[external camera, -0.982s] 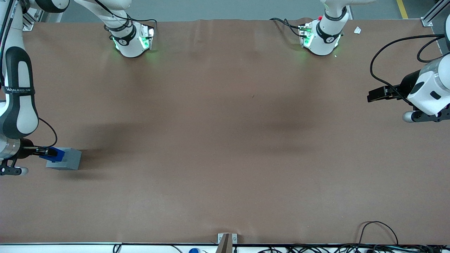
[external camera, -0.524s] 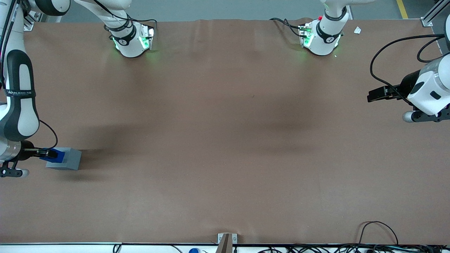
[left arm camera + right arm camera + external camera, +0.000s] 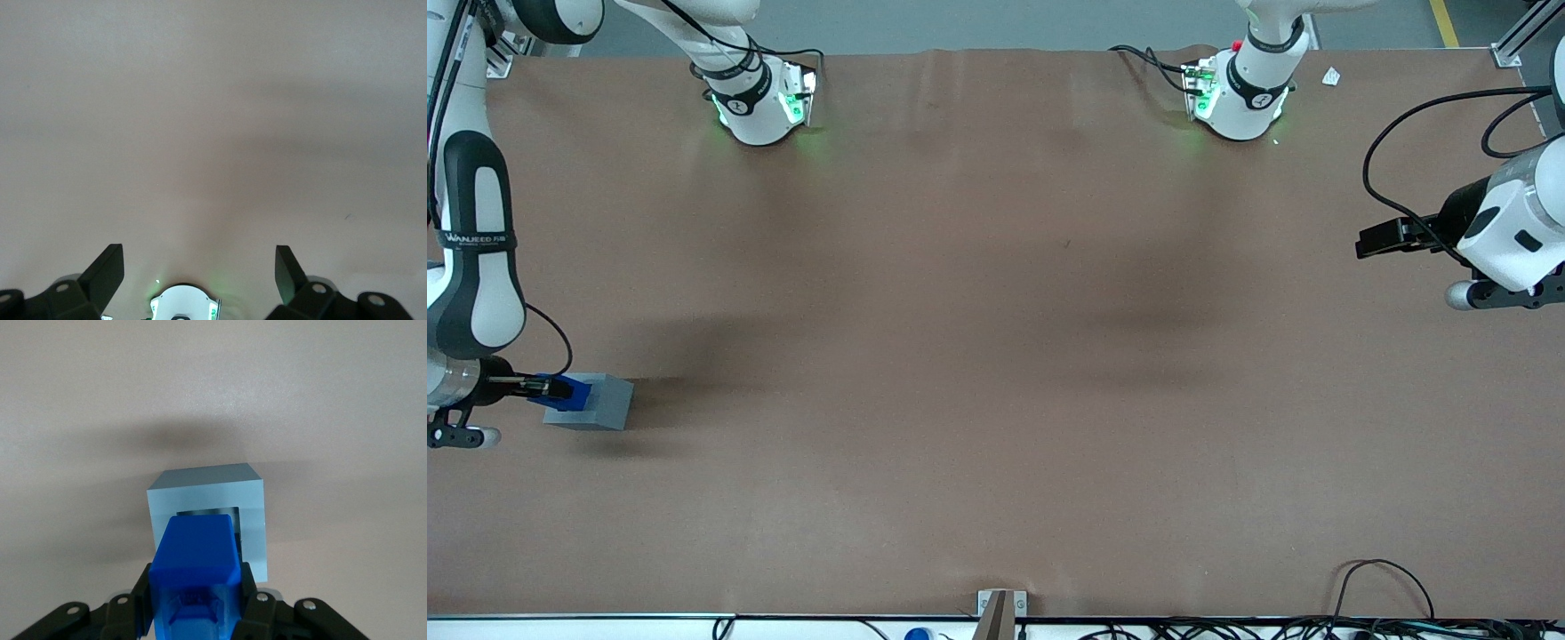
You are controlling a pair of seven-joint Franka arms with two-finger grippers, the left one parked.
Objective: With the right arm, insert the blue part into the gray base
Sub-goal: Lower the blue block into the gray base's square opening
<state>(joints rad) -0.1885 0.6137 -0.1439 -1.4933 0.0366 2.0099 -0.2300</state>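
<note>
The gray base [image 3: 600, 402] sits on the brown table at the working arm's end, a light gray block with a square recess [image 3: 233, 517] in its top. My right arm's gripper [image 3: 551, 388] is shut on the blue part [image 3: 571, 393], which hangs just above the base, its far end over the recess. In the right wrist view the blue part [image 3: 197, 567] fills the space between the black fingers [image 3: 248, 600] and covers most of the base's [image 3: 207, 493] recess. Whether the part touches the base cannot be told.
The brown table mat [image 3: 996, 356] stretches wide toward the parked arm's end. Two arm pedestals [image 3: 760, 98] [image 3: 1240, 93] with green lights stand at the table's edge farthest from the front camera. Cables [image 3: 1387, 587] lie along the near edge.
The right arm's forearm has shifted slightly; the gripper, the blue part and the gray base stay almost where they were.
</note>
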